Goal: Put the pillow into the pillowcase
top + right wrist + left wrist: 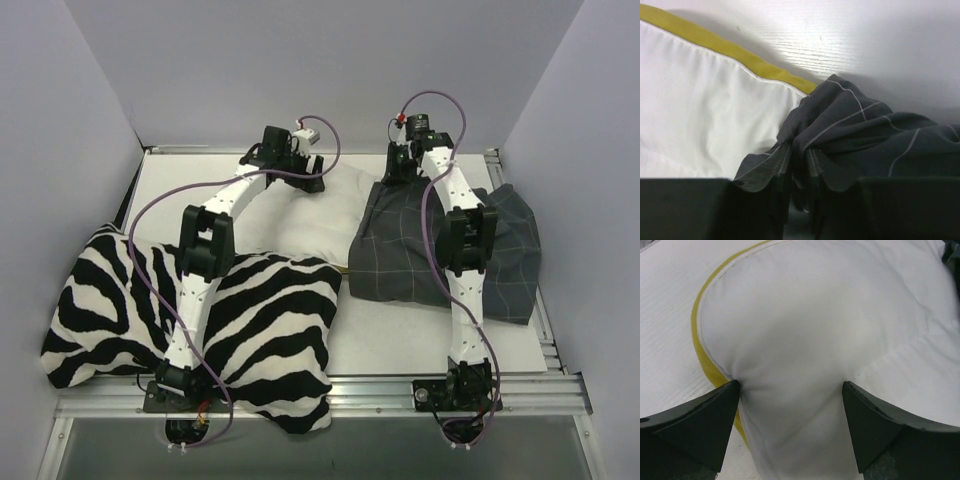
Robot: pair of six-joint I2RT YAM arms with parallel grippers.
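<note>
The white pillow [300,225] lies at the far middle of the table, and its yellow side edge [696,325] shows in both wrist views. My left gripper [305,172] sits at the pillow's far end. In the left wrist view this gripper [790,388] is open wide, with a bulge of pillow [805,315] filling the gap and touching both fingers. The dark grey checked pillowcase [420,255] lies crumpled to the pillow's right. At its far left corner my right gripper [398,170] is shut on it; the wrist view shows gathered pillowcase [860,130] folds pinched in the gripper [800,200], next to the pillow [695,110].
A large zebra-striped cushion [260,320] covers the near left of the table and overhangs the front rail [370,390], lying around the left arm. Bare white table [400,340] shows between cushion and pillowcase. Grey walls close in the left, back and right.
</note>
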